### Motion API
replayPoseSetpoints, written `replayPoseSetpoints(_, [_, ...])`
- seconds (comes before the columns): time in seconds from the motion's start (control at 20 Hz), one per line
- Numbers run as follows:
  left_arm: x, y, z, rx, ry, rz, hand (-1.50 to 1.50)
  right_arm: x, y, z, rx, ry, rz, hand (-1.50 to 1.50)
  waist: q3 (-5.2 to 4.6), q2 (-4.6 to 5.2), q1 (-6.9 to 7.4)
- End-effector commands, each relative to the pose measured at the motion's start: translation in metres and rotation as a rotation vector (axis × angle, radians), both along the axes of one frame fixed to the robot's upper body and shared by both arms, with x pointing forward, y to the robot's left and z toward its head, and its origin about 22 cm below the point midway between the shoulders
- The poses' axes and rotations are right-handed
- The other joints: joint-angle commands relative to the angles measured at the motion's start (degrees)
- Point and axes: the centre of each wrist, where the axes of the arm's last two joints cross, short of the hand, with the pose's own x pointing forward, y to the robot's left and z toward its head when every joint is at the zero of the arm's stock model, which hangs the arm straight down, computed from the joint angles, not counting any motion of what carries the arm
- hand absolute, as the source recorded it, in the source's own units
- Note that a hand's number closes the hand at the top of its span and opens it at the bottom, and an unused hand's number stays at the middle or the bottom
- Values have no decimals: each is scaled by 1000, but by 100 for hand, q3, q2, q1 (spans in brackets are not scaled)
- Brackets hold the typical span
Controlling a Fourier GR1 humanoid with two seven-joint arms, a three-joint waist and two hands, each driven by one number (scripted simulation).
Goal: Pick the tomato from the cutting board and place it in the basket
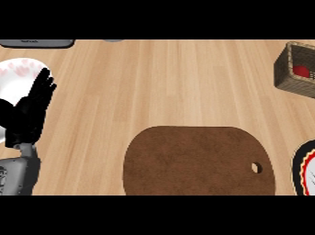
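A brown cutting board [197,160] with a hole near its right edge lies at the lower middle of the counter, and nothing rests on it. At the upper right stands a wicker basket [307,73]. Inside it, near its left wall, a red tomato [300,70] shows. My left hand [25,112] is at the left, open with fingers pointing up, over the edge of a white plate. My right hand does not show in this view.
A white plate with pink marks [4,78] lies at the far left under my left hand. A black, red and white patterned plate [312,167] sits at the lower right edge. A grey object [36,43] lies at the top left.
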Motion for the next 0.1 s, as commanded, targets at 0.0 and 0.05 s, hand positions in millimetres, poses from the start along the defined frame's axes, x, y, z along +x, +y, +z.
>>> replayPoseSetpoints(0.0, [-10,-4,-12,-3,3,-13,0,-33,-27,-4,58,-45,21,-150,5,9,34])
replayPoseSetpoints(0.05, [-3,-11,-6,-14,4,-16,0,-40,-32,-11,38,-47,23,-150,13,28,33])
